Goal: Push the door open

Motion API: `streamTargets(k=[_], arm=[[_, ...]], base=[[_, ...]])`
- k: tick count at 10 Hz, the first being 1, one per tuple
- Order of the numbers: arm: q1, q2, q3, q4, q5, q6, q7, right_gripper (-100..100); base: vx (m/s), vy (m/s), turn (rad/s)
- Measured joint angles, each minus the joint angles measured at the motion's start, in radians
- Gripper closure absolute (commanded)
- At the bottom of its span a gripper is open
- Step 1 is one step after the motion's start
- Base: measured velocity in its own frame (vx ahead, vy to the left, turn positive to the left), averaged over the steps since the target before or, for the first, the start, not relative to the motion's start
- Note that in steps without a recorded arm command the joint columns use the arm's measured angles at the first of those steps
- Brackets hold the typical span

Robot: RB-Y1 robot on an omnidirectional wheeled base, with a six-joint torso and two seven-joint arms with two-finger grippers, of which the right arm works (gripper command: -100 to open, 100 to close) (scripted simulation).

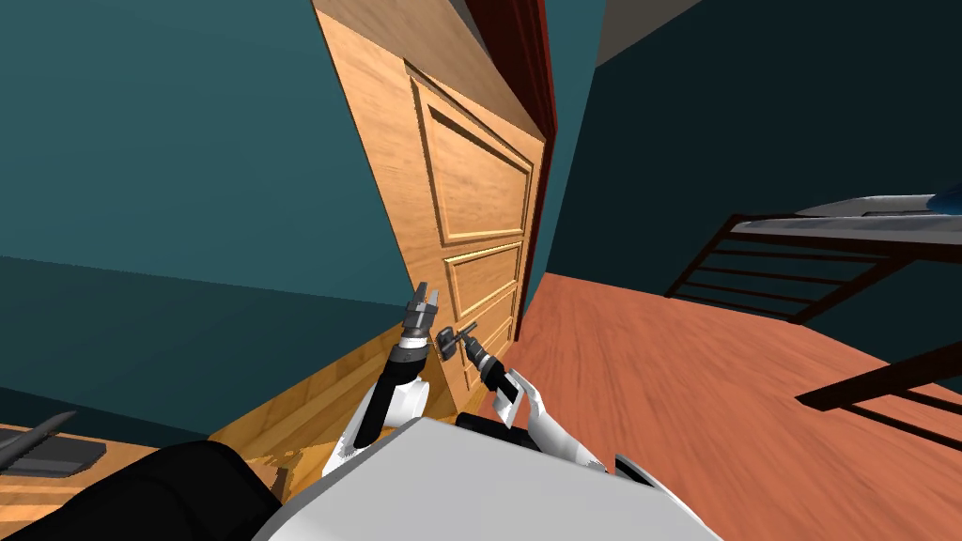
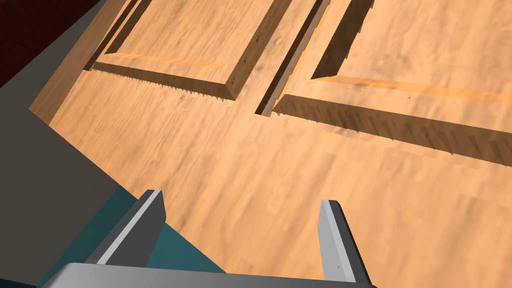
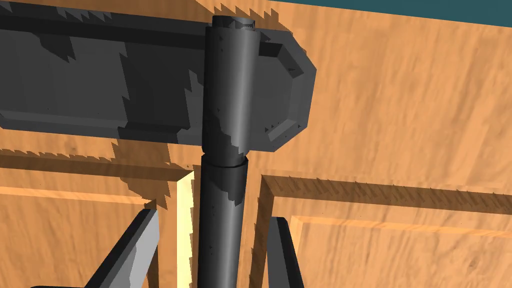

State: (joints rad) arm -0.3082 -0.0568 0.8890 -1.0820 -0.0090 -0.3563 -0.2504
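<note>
Right gripper (image 3: pixel 214 216) straddles dark handle (image 3: pixel 227 100) on door (image 3: pixel 400 125).

Tan wood-grain door (image 1: pixel 479 188) (dark grey handle (image 3: pixel 227 115))

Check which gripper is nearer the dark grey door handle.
Right. The right gripper straddles the dark grey door handle, one finger on each side; the left gripper is open, facing the light wooden door beside the handle.
</note>
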Motion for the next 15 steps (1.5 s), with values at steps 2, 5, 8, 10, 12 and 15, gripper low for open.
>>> streamTargets(k=[2, 5, 8, 10, 12, 15], arm=[[0.0, 0.0, 0.0, 0.0, 0.0, 0.0, 0.0, 100], [0.0, -0.001, 0.0, 0.0, 0.0, 0.0, 0.0, -100], [0.004, -0.009, -0.015, -0.001, -0.003, 0.003, 0.002, -100], [0.006, -0.01, -0.022, -0.007, -0.004, 0.007, 0.003, -100], [0.004, -0.012, -0.028, 0.001, -0.003, 0.007, 0.006, -100], [0.002, -0.007, -0.037, 0.006, -0.002, 0.01, 0.011, -100]], base=[[-0.014, -0.017, 0.0], [-0.036, -0.017, -0.03], [-0.164, -0.119, -0.073], [-0.016, -0.006, 0.022], [0.091, 0.141, 0.014], [0.106, 0.169, 0.027]])
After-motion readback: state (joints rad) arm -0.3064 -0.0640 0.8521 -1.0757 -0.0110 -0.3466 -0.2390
